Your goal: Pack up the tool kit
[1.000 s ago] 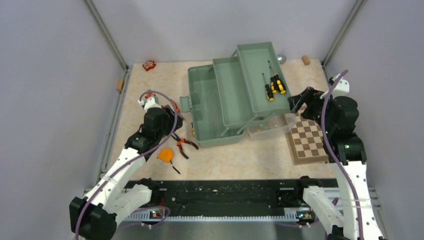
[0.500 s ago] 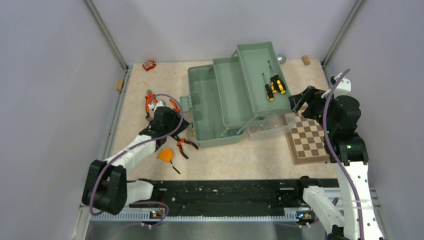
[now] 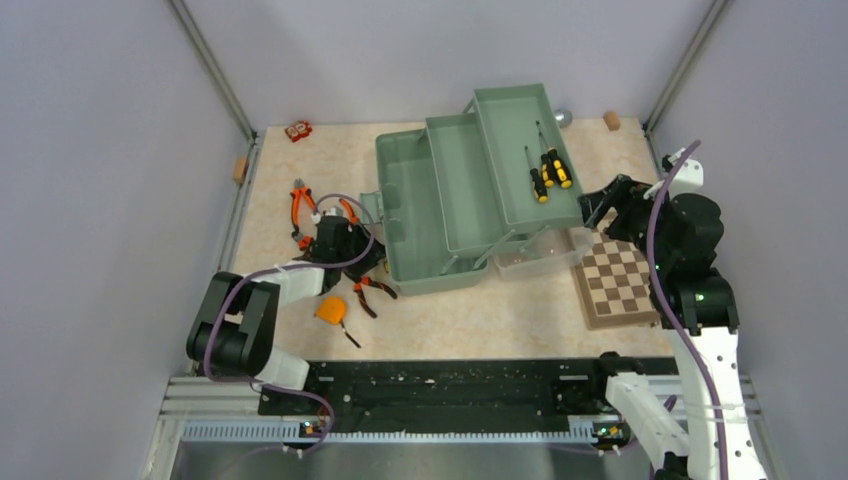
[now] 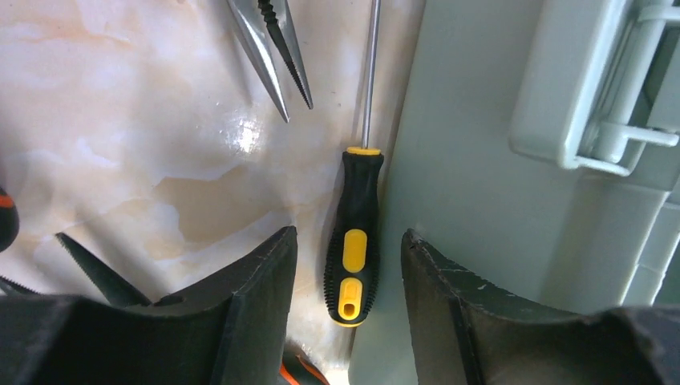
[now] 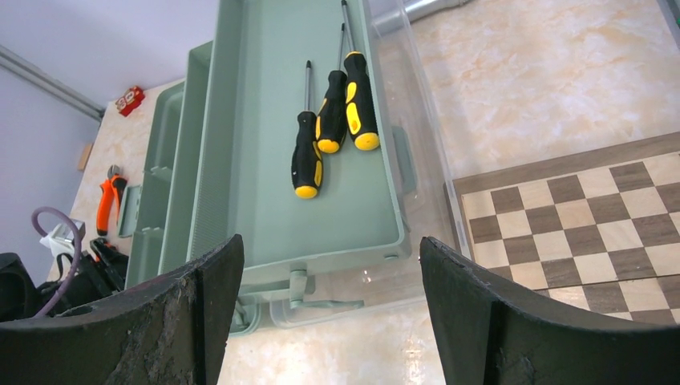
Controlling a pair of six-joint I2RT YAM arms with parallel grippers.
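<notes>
The sage-green toolbox [image 3: 440, 205] stands open at the table's middle with its trays folded out. Three black-yellow screwdrivers [image 3: 548, 170] lie in its top tray and also show in the right wrist view [image 5: 333, 112]. My left gripper [image 3: 352, 250] is open and low beside the toolbox's left wall [image 4: 481, 168]. A fourth black-yellow screwdriver [image 4: 354, 208] lies on the table against that wall, between my open left gripper's [image 4: 349, 235] fingers, untouched. Orange-handled pliers [image 3: 300, 205] lie behind the left gripper, and a second pair [image 3: 372, 290] lies in front. The orange tape measure [image 3: 331, 310] lies near it. My right gripper [image 3: 600, 205] is open and empty by the tray's right end; it also shows in its own wrist view [image 5: 330, 241].
A brown-and-cream chessboard [image 3: 615, 280] lies under the right arm. A grey metal cylinder [image 3: 563, 117] and a wooden block [image 3: 611, 120] sit at the back right. A small red object [image 3: 298, 130] sits at the back left. Plier jaws [image 4: 273, 48] lie ahead of the left gripper.
My left arm has stretched forward and dropped low, bringing its gripper down beside the toolbox's left wall and uncovering the back pliers. The right arm has barely moved.
</notes>
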